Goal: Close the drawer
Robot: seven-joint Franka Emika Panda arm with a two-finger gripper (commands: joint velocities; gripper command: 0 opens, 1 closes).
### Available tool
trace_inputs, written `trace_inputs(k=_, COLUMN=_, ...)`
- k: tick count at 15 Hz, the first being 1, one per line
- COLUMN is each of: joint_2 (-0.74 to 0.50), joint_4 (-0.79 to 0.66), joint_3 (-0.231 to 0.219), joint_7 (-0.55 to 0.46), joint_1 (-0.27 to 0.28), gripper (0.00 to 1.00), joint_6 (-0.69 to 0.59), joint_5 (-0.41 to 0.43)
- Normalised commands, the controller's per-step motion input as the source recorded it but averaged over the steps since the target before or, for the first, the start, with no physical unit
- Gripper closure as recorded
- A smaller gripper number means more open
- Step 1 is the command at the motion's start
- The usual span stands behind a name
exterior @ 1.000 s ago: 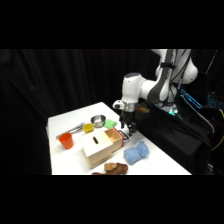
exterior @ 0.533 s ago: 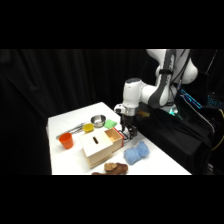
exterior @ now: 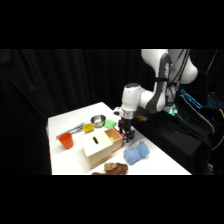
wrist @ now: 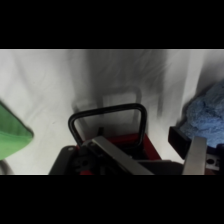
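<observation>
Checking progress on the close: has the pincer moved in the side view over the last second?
Yes. The pincer has shifted slightly down toward the wooden box and now sits at the drawer front.

1. No text, label, brand, number or sign can be read anywhere in either view.
2. The wooden box [exterior: 101, 146] shows only a plain top with a dark slot; no lettering shows on it.
3. The drawer [wrist: 122, 145] front and its wire handle [wrist: 107, 120] bear no marking that shows.
4. The robot arm [exterior: 150, 97] may carry a maker's mark, but the side view is too soft to tell.
</observation>
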Motion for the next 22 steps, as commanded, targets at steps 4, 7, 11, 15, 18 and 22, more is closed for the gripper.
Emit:
trace_inputs(k=4, joint_2=0.18, joint_4=0.12, joint_3=0.074, joint_7=0.07, joint_1=-0.095, gripper=0.00, joint_6=0.21, joint_5=-0.052)
trace_inputs(k=7, joint_2=0.15, joint_4=0.12, joint_3=0.068, joint_7=0.07, joint_1=-0.085, gripper=0.00, joint_6=0.15, joint_5=-0.065)
trace_inputs(k=11, joint_2=0.04, joint_4=0.12, joint_3=0.029, joint_7=0.06, joint_1=-0.075, gripper=0.00, joint_6=-0.04, joint_5=-0.076)
trace_inputs(k=15, joint_2=-0.05, joint_4=0.18, joint_3=0.022, joint_7=0.01, joint_1=-0.128, gripper=0.00, joint_6=-0.27, joint_5=-0.084)
trace_inputs(k=18, joint_2=-0.08, joint_4=0.20, joint_3=-0.028, joint_7=-0.02, joint_1=-0.074, gripper=0.00, joint_6=-0.27, joint_5=-0.076)
trace_inputs(k=22, joint_2=-0.02, joint_4=0.26, joint_3=-0.019, joint_7=-0.05, joint_1=-0.062, gripper=0.00, joint_6=-0.23, joint_5=-0.056)
